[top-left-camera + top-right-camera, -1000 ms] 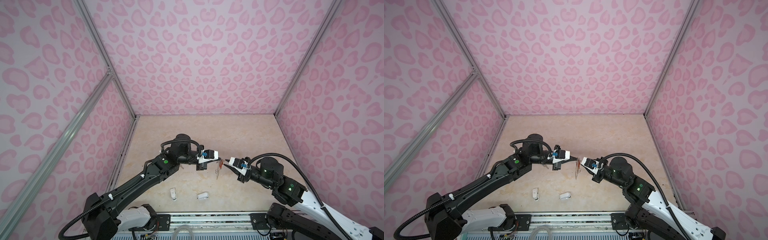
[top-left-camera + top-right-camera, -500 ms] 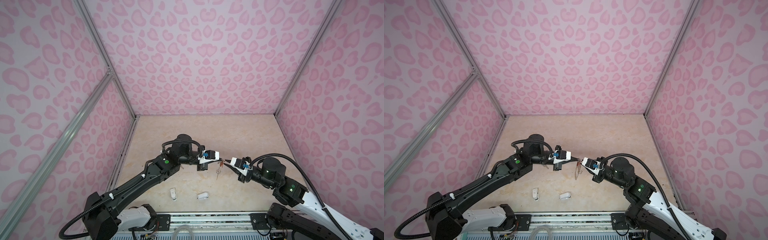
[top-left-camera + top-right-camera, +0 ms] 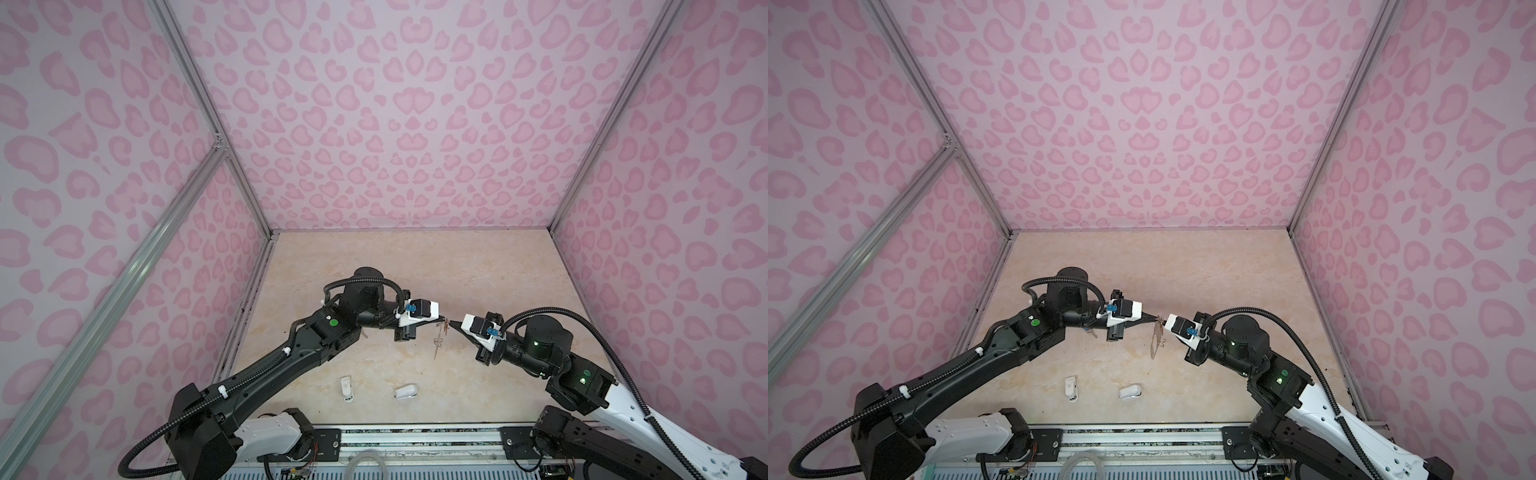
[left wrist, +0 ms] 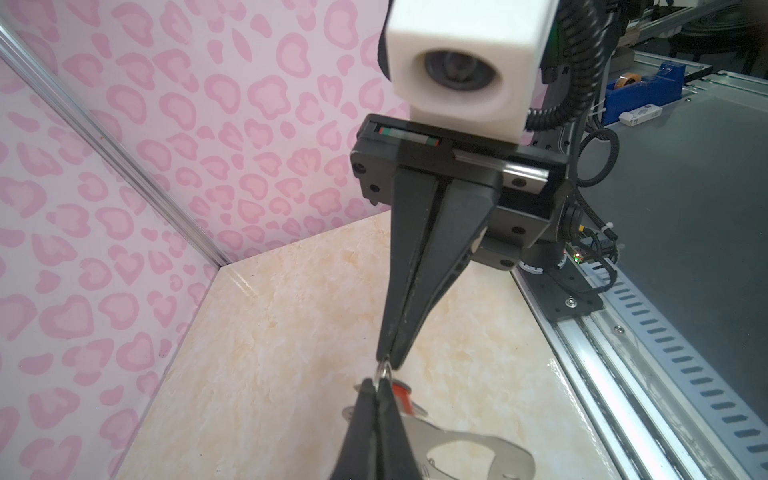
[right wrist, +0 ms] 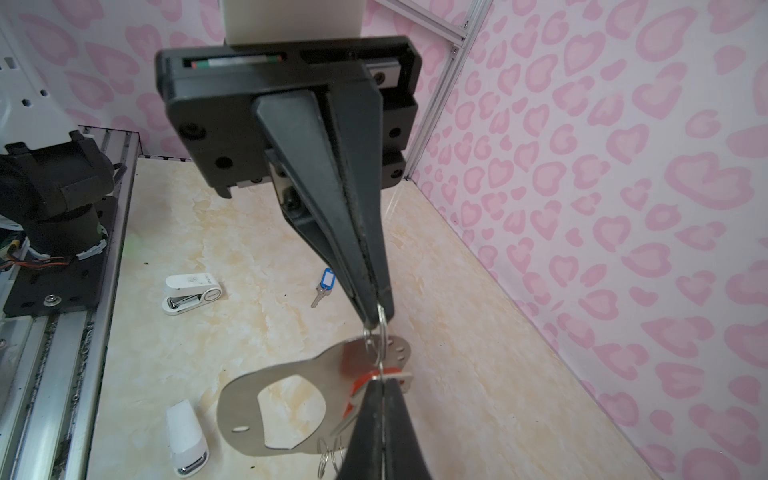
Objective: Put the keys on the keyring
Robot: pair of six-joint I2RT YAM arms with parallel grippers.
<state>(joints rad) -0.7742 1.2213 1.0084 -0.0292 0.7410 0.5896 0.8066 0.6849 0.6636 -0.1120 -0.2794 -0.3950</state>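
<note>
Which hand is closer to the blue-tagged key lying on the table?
Left. The blue-tagged key lies beneath the raised left hand, back toward its wrist; the right hand meets the left tip to tip from the opposite side, farther away.

far floor (image 3: 415, 266) lies open; two white objects (image 3: 347, 388) sit near the front.
</note>
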